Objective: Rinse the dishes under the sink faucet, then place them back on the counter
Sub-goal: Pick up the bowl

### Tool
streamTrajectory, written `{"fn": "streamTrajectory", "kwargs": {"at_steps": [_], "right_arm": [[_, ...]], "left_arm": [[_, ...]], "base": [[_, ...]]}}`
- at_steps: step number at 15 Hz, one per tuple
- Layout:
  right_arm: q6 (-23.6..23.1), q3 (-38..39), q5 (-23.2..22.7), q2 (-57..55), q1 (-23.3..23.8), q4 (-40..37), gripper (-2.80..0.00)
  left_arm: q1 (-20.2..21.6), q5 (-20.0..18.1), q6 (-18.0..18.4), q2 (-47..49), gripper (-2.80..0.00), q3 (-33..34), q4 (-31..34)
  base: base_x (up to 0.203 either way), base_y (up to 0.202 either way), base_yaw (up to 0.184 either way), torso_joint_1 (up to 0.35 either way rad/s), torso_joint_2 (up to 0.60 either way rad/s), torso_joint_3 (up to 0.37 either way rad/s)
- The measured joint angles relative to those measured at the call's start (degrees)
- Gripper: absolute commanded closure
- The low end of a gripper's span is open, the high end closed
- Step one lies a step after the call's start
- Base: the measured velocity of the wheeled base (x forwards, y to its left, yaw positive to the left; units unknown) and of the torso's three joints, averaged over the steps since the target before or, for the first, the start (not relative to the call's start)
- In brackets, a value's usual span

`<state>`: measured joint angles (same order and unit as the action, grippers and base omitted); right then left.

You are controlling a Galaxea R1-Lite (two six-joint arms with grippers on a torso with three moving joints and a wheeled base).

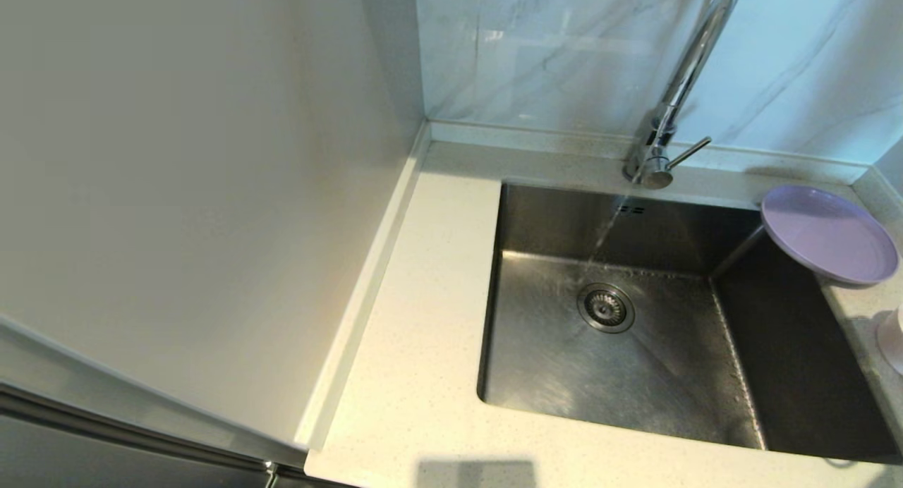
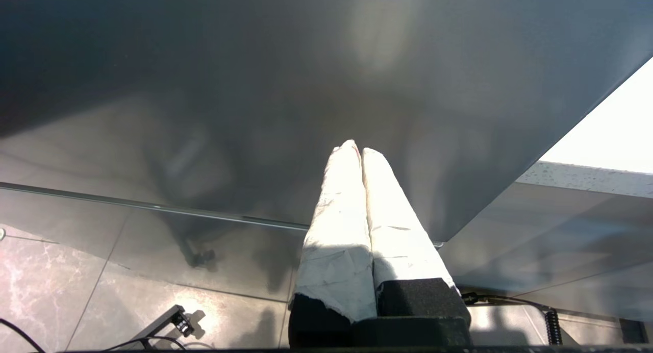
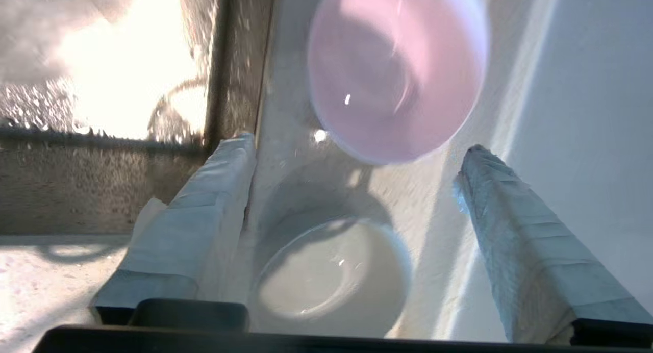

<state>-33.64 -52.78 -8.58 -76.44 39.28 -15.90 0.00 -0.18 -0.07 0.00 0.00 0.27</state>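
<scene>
Right wrist view puts our right gripper [image 3: 357,200] nearest, fingers spread wide and empty above the counter [image 3: 61,292] strip beside the sink [image 3: 102,190]. Directly beneath it stands a whitish bowl [image 3: 331,271], and just beyond that the pink bowl [image 3: 395,72], both upright; we cannot tell whether either is wet. Our left gripper [image 2: 357,151] is parked low, away from the sink, its fingers pressed together on nothing. From the head view neither arm shows. Further off, the purple plate [image 1: 829,234] rests at the sink's right rear corner, its edge overhanging the basin. Furthest, the sink faucet [image 1: 670,100] runs a thin stream toward the drain [image 1: 605,307]. We judge rinsing unfinished: water flows, nothing is held.
</scene>
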Motion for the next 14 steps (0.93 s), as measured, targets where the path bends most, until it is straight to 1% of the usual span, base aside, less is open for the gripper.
{"fn": "streamTrajectory", "kwargs": {"at_steps": [2, 4, 8, 10, 11, 12, 14], "right_arm": [[-0.80, -2.63, -1.11, 1.69, -0.15, -3.13, 0.00], [-1.30, -5.93, -1.12, 2.86, -0.43, -9.93, 0.00], [-1.71, -12.82, -0.89, 3.62, -1.59, -27.12, 0.00], [-1.64, -16.70, 0.66, 3.36, -2.07, -35.92, 0.00], [-1.59, -18.13, 1.16, 3.01, -2.18, -38.49, 0.00], [-1.58, -19.32, 1.32, 2.61, -2.22, -39.31, 0.00], [-1.56, -20.87, 1.39, 1.62, -2.35, -39.08, 0.00]], "left_arm": [[0.00, 0.04, 0.00, 0.00, 0.00, 0.00, 0.00], [0.00, 0.01, -0.02, 0.00, 0.00, 0.00, -0.02], [-0.02, 0.00, 0.01, 0.00, 0.00, 0.00, -0.02], [0.00, 0.00, 0.00, 0.00, 0.00, 0.00, -0.02], [0.00, 0.00, 0.00, 0.00, 0.00, 0.00, -0.02], [0.00, 0.00, 0.02, 0.00, 0.00, 0.00, -0.02], [-0.02, 0.00, -0.02, 0.00, 0.00, 0.00, 0.00]], "base": [[0.000, 0.000, 0.000, 0.000, 0.00, 0.000], [0.000, 0.000, 0.000, 0.000, 0.00, 0.000], [0.000, 0.000, 0.000, 0.000, 0.00, 0.000], [0.000, 0.000, 0.000, 0.000, 0.00, 0.000], [0.000, 0.000, 0.000, 0.000, 0.00, 0.000], [0.000, 0.000, 0.000, 0.000, 0.00, 0.000], [0.000, 0.000, 0.000, 0.000, 0.00, 0.000]]}}
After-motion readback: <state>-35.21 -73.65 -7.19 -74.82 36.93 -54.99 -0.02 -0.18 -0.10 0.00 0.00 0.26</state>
